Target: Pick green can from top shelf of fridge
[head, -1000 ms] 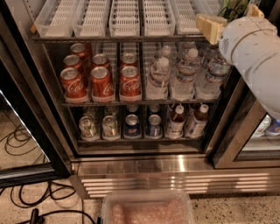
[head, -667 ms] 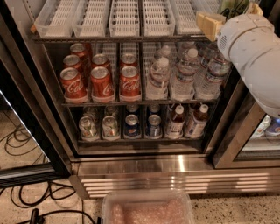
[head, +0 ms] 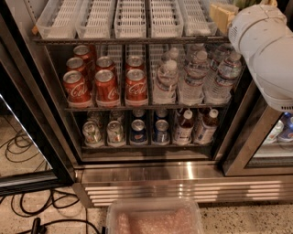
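So, only one cam view here. The gripper (head: 226,16) is up in the top right corner, at the right end of the top shelf (head: 128,40) of the fridge (head: 151,172), w/ the fat white arm (head: 265,50) coming in below it and blocking that corner. Can't tell if it's open or closed, tbh. As for the green can (head: 241,4), only a small dark green bit shows at the very top edge, right beside the gripper and just above the arm, so can't say if it's touching or gripped. The white slotted trays (head: 132,18) run in a row across that shelf. Next shelf down has red cola cans (head: 106,84) on the left and water bottles (head: 192,77) on the right. Bottom shelf: silver cans (head: 114,132) on the left, blue cans (head: 138,130) in the middle, white-capped bottles (head: 185,125) on the right. Under that is the ribbed steel grille (head: 183,192), black cables (head: 27,146) on the floor to the left, and a translucent plastic tub (head: 153,219) at the bottom edge.
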Controlling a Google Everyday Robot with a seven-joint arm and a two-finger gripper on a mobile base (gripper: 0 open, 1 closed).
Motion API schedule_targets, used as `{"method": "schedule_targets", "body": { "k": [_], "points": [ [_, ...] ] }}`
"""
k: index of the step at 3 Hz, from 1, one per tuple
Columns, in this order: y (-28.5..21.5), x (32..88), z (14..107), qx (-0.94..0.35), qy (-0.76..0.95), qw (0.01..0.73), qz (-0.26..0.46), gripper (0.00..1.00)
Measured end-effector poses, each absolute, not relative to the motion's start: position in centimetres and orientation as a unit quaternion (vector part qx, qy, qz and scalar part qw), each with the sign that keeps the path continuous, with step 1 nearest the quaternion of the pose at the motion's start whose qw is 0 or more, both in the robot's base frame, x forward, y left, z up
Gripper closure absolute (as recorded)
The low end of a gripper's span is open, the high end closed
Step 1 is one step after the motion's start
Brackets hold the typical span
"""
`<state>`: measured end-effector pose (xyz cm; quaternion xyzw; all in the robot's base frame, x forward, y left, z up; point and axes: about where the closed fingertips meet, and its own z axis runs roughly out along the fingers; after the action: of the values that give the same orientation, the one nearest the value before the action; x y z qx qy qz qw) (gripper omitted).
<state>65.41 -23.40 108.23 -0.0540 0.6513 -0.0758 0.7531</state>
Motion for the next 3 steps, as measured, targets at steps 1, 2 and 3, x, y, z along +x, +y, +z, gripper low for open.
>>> {"method": "schedule_targets", "body": {
  "k": [1, 2, 3],
  "points": [
    [-23.66, 66.18, 108.45, -0.047, 0.652, 0.753, -0.078, 0.29],
    [-23.84, 66.72, 108.41, -0.044, 0.654, 0.751, -0.079, 0.28],
    [-23.70, 67.01, 108.22, -0.044, 0.658, 0.748, -0.077, 0.47]
  ]
}}
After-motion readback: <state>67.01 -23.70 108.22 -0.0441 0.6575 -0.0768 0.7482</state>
